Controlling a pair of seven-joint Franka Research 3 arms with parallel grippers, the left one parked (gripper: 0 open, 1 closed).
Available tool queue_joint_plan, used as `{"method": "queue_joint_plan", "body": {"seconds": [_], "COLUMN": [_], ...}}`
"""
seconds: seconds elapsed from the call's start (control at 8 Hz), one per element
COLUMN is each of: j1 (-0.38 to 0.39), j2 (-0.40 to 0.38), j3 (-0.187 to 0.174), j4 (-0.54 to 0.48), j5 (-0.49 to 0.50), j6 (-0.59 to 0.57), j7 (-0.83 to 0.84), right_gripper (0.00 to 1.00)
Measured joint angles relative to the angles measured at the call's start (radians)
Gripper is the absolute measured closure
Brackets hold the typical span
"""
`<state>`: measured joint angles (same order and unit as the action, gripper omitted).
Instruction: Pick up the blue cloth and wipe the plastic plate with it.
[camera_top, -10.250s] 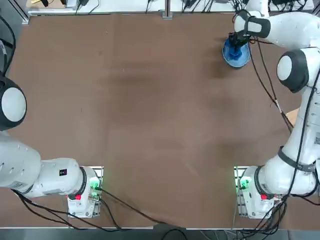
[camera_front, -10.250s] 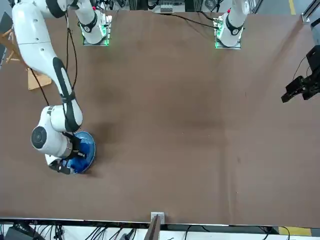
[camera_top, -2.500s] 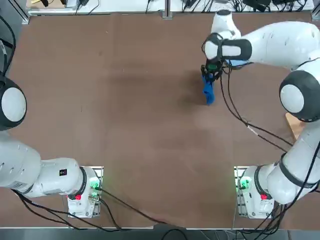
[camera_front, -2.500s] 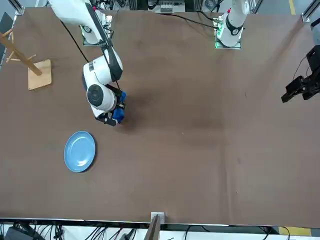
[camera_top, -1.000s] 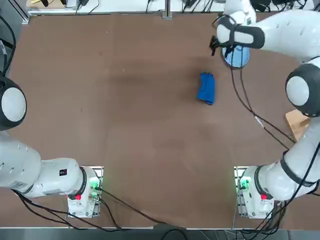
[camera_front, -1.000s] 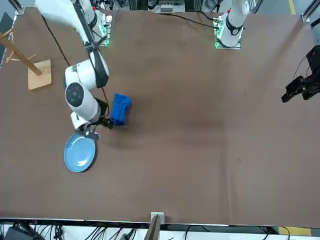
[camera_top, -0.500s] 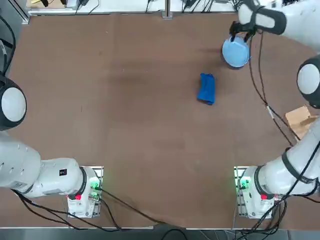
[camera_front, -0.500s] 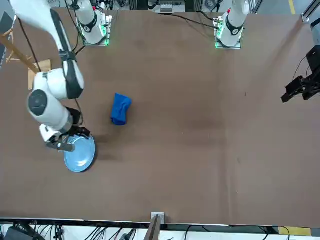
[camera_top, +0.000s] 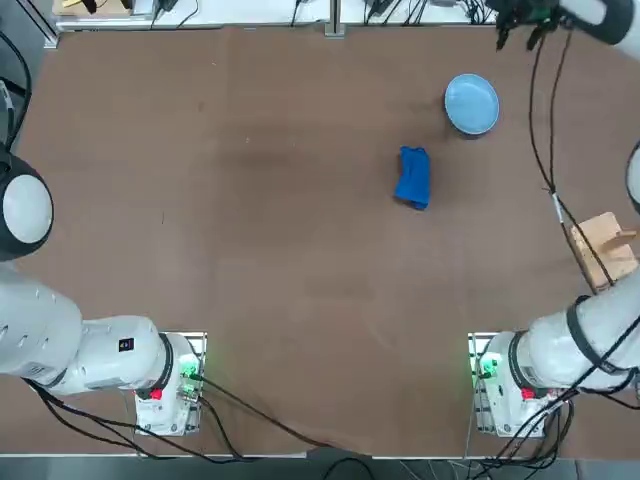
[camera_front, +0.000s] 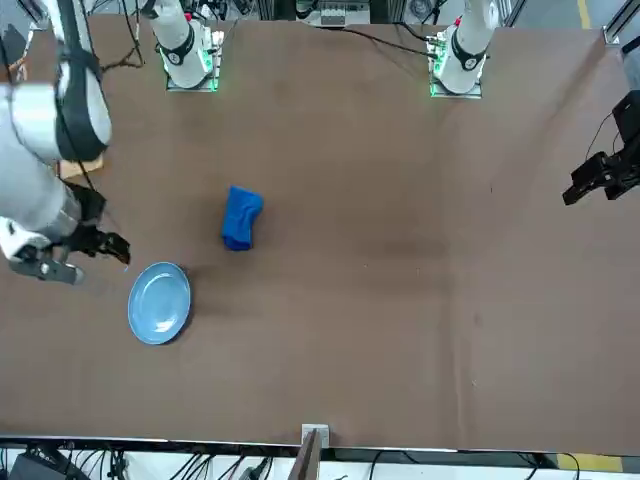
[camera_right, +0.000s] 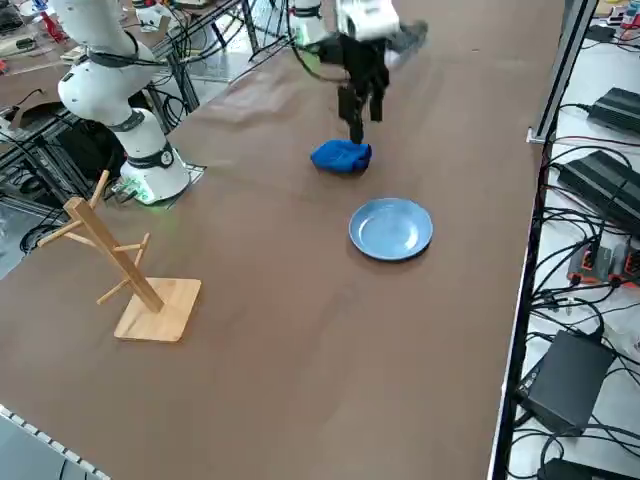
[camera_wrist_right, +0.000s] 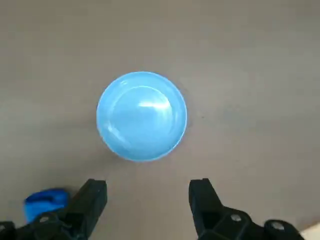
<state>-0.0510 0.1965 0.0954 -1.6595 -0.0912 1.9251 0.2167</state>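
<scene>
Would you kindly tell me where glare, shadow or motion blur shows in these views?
Right wrist view: a pale highlight sits on the small round light-blue plastic plate. Right side view: the right gripper, open, is smeared by motion above the crumpled dark blue cloth. Front view: the gripper looks soft-edged. Top view: the brown table shows faint dark patches.

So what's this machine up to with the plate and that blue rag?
Right now the robot's right gripper is open and empty, raised above the table near the plastic plate. The blue cloth lies crumpled on the table, apart from the plate and no longer held. The plate sits bare. A small wooden rack stands off to the side.
</scene>
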Motion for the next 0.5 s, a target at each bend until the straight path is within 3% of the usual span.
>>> {"method": "queue_joint_plan", "body": {"seconds": [0.25,0.5], "j1": [-0.011,-0.016], "j2": [-0.094,-0.106], "j3": [0.001,0.001], "j4": [0.015,0.057], "j5": [0.064,0.071], "j6": [-0.1,-0.175], "j7": [0.0,0.0], "right_gripper": [0.0,0.0]}}
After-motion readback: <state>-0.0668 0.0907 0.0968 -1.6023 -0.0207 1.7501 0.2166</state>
